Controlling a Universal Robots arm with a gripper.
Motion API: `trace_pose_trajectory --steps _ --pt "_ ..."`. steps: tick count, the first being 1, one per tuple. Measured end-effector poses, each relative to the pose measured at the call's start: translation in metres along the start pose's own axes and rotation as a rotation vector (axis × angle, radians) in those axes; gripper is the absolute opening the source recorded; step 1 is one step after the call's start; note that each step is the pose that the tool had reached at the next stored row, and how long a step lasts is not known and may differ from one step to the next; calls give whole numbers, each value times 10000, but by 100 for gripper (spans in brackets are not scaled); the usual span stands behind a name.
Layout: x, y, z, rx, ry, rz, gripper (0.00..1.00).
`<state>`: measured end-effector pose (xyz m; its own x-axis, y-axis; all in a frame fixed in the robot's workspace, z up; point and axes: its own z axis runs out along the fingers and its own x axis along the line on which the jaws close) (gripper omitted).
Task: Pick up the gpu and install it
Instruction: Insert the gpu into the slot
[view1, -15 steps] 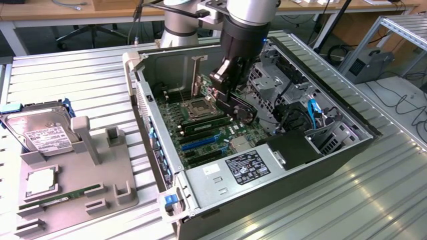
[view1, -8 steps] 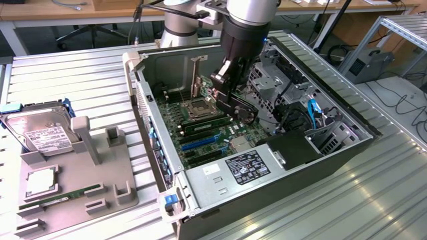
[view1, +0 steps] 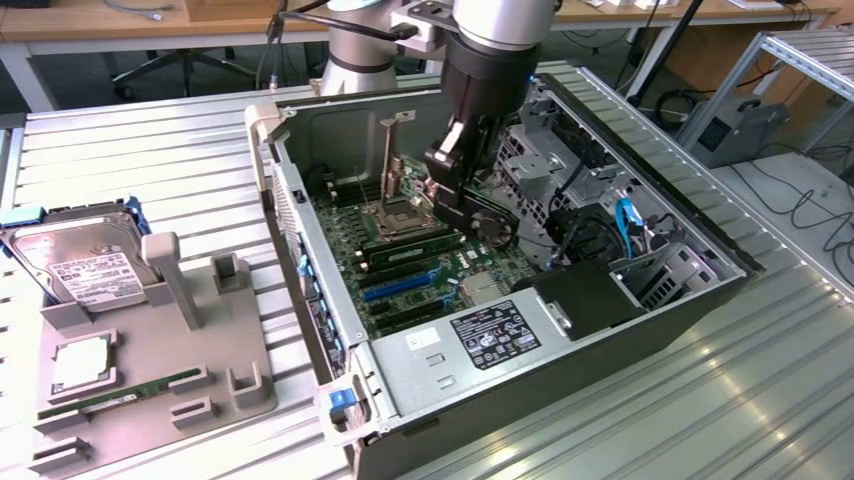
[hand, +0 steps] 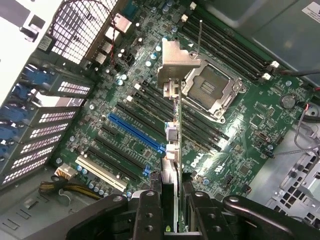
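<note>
The gpu (hand: 171, 132) is held edge-on between my fingers, its silver bracket (hand: 178, 61) at the far end. My gripper (hand: 172, 195) is shut on the card's near end. The card hangs above the motherboard (hand: 240, 145), beside the blue slot (hand: 137, 132) and close to the CPU socket (hand: 210, 90), with its lower edge apart from the board. In the exterior view my gripper (view1: 449, 185) reaches down into the open computer case (view1: 300, 260), and the card's bracket (view1: 390, 160) stands upright near the case's rear wall.
Slotted rear covers (hand: 50, 125) line one side of the case. A power supply (view1: 494, 335) fills its near end, with drive cages and cables (view1: 627, 230) at the exterior view's right. A grey fixture (view1: 147, 370) holds a hard drive (view1: 80, 260) and a green memory stick (view1: 120, 393).
</note>
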<state>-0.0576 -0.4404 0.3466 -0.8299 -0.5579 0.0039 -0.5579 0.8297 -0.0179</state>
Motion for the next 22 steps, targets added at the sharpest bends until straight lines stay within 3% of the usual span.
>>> trace_pose_trajectory --steps 15,22 --pt "0 0 0 171 99 -725 26" --pt "0 0 0 189 102 -1060 26"
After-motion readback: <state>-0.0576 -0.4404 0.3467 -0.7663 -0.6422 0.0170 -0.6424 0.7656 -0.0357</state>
